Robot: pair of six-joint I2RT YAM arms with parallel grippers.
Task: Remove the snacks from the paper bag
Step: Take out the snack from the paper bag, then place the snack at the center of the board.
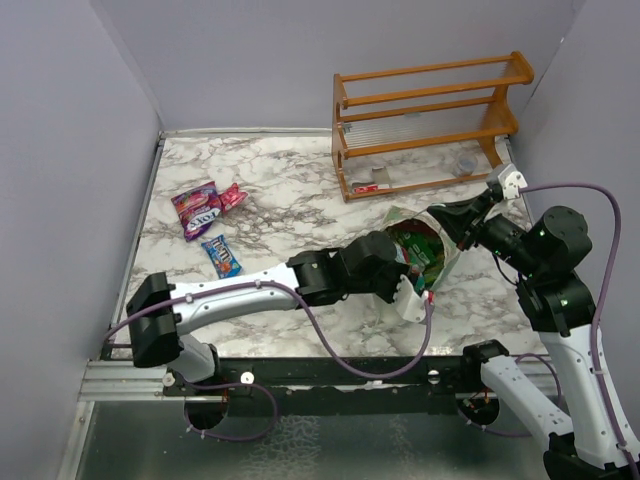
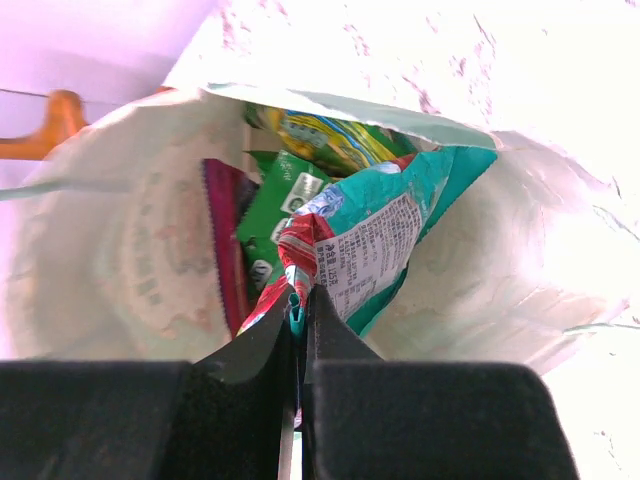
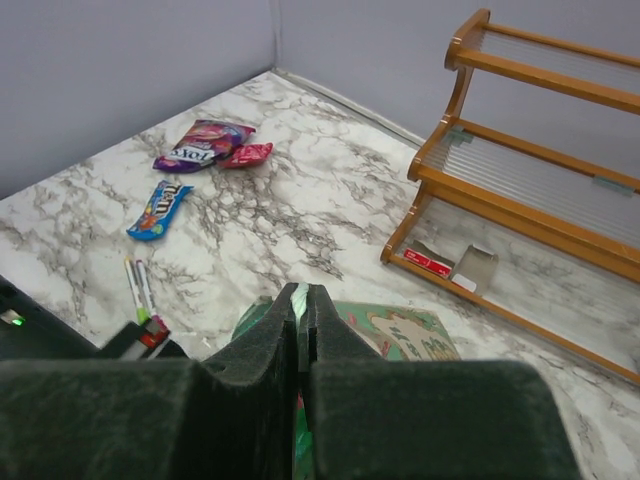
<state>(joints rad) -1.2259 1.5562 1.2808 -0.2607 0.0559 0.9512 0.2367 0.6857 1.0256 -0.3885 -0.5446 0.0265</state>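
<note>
while the paper bag (image 1: 452, 262) stood upright near the right edge of the marble tabletop (image 1: 300, 190), the step in hand looked like drawing a snack out of it. the right gripper (image 3: 302, 300) pinched the one bag's rim. the left gripper (image 2: 300, 300), inside the mouth, gripped a teal packet (image 2: 400, 230) by its corner. next, a straight pull clear of the rim seemed called for. three packets lay near the left edge: a purple packet (image 1: 196, 207), a pink packet (image 1: 232, 197) and a blue packet (image 1: 221, 256). three more showed inside: a yellow-green packet (image 2: 320, 135), a green packet (image 2: 280, 200) and a dark red packet (image 2: 225, 230).

Right gripper (image 3: 302, 293) pinches, seemingly, the paper bag (image 3: 400, 330) rim; 3 snacks (image 3: 205, 143) lie beyond.
</note>
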